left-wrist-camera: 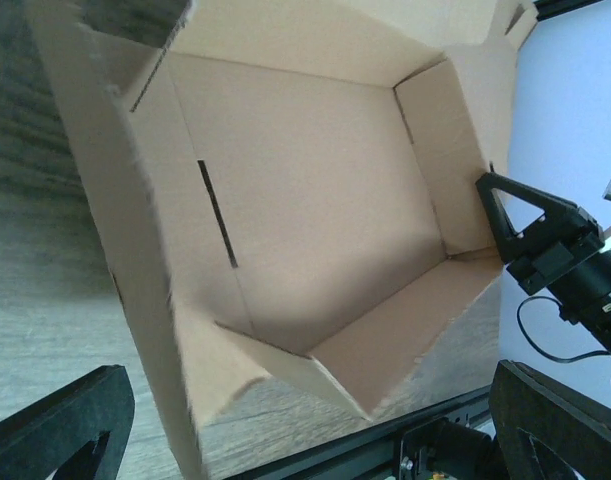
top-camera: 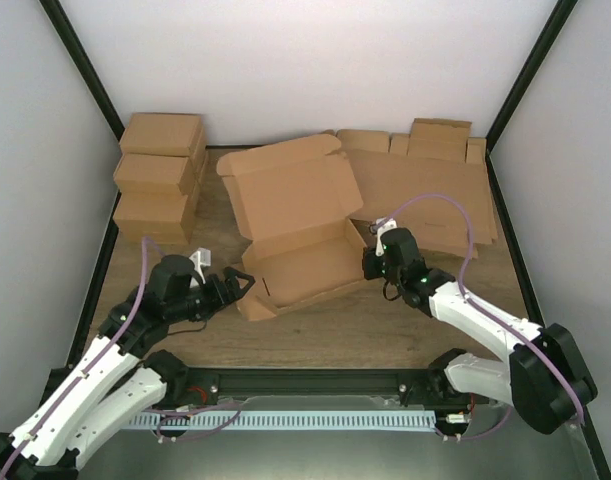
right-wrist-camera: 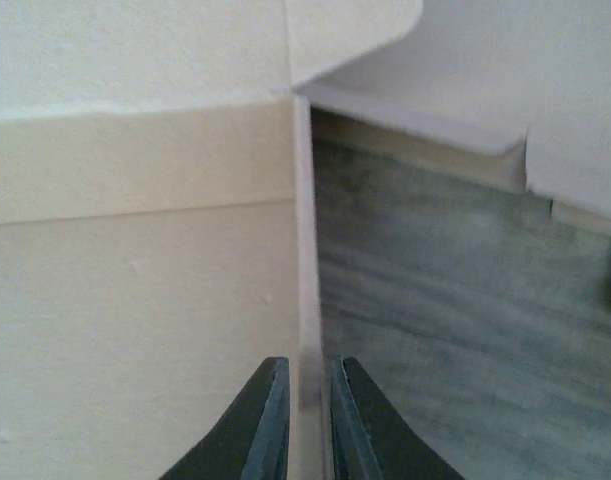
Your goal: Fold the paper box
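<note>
Clamping paper box (top-camera: 297, 215) end-wall edge in right gripper (right-wrist-camera: 307, 378); holding left gripper (top-camera: 243, 285) wide open, empty, beside opposite end.

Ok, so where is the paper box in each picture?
Top external: the paper box sits in the middle, lid open toward the back.
Left wrist: it fills most of the picture, seen from inside.
Right wrist: its pale wall fills the left half.
Shared landmark: the right gripper pinching the box's end wall. It is at the box's right end from above, and at the right edge in the left wrist view.
</note>
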You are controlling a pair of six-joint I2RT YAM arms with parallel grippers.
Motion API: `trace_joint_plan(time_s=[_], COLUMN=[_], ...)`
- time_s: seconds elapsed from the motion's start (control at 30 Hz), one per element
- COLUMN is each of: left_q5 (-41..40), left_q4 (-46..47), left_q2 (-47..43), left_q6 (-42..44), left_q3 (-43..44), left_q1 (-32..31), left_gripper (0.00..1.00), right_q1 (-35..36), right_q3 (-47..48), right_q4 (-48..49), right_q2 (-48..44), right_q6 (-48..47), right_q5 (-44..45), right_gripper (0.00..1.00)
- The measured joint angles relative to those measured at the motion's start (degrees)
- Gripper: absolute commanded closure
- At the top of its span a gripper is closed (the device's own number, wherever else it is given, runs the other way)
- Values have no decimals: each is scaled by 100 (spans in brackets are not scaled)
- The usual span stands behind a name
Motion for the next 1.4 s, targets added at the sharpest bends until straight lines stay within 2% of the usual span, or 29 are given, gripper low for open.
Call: trace_joint_plan(time_s=[0.17, 0.43, 0.73, 1.0, 1.2, 1.4], left_q5=[31, 17, -118, -55, 304, 804], left_q4=[7, 15, -83, -155, -195, -9], left_q2=[-212, -199, -22, 562, 1292, 1952], left_q6=[-201, -232, -101, 444, 1121, 1740], left_q3=[-289, -291, -234, 146, 638, 896], left_q1=[2, 2, 2, 2, 2, -131], left_gripper=[0, 0, 0, 1, 11, 17], right_q1=[149, 190, 334, 955, 1198, 1222], right_q3=[-149, -136, -138, -173, -269, -297], right_q4=[-83, -426, -968, -1329, -1305, -1311], right_q2=[186, 328, 238, 496, 656, 857], right_q6=[385, 905, 1344, 1727, 1952, 2039], right_q5=[92, -332, -1086, -1285, -1292, -1270], right_gripper=[63, 53, 56, 57, 58, 57])
